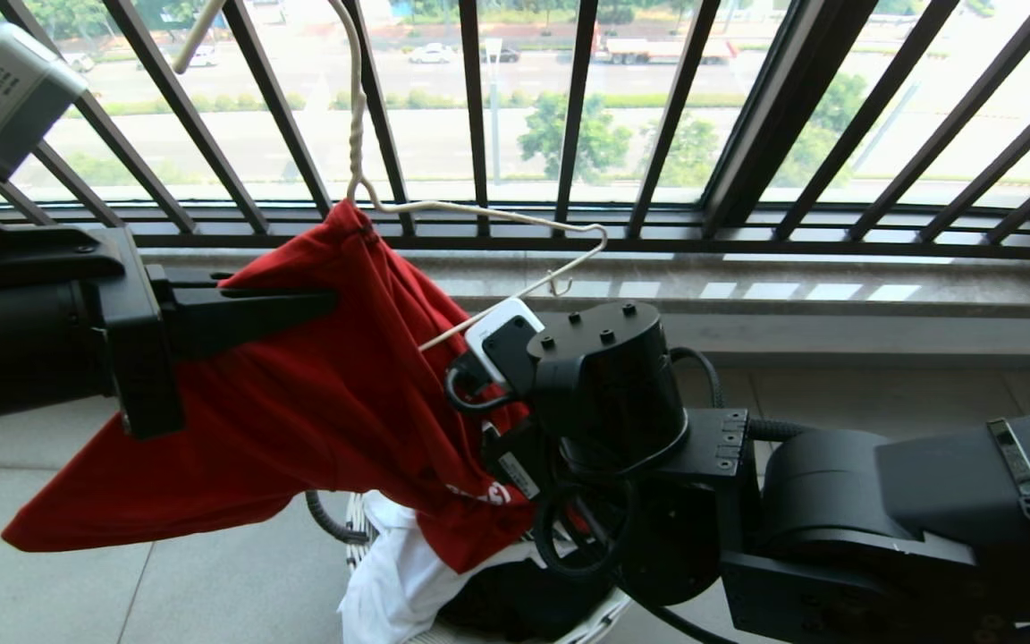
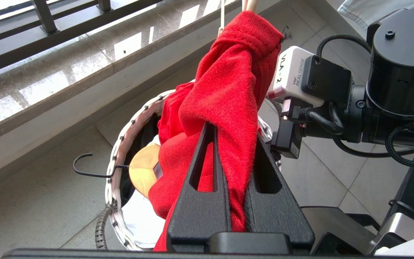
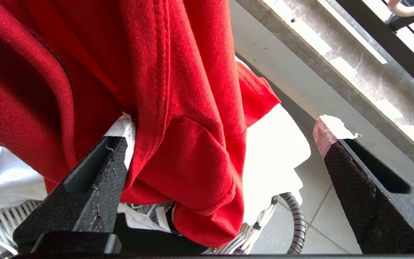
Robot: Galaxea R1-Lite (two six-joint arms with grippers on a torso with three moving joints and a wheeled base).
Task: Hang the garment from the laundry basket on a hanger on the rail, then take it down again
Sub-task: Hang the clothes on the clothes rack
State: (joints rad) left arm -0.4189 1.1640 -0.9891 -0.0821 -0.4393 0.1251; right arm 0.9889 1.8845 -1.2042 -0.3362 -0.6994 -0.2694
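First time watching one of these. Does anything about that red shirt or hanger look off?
Yes. The red T-shirt sits bunched at the neck of the wire hanger, whose one arm sticks out bare. The left pincer is shut on a fold of it; the right pincer gapes open around the cloth below.

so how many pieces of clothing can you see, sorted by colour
red: 1, the garment, on the hanger, pinched by the left gripper
white: 1, the white shirt in the laundry basket
black: 1, a dark item in the basket
total: 3
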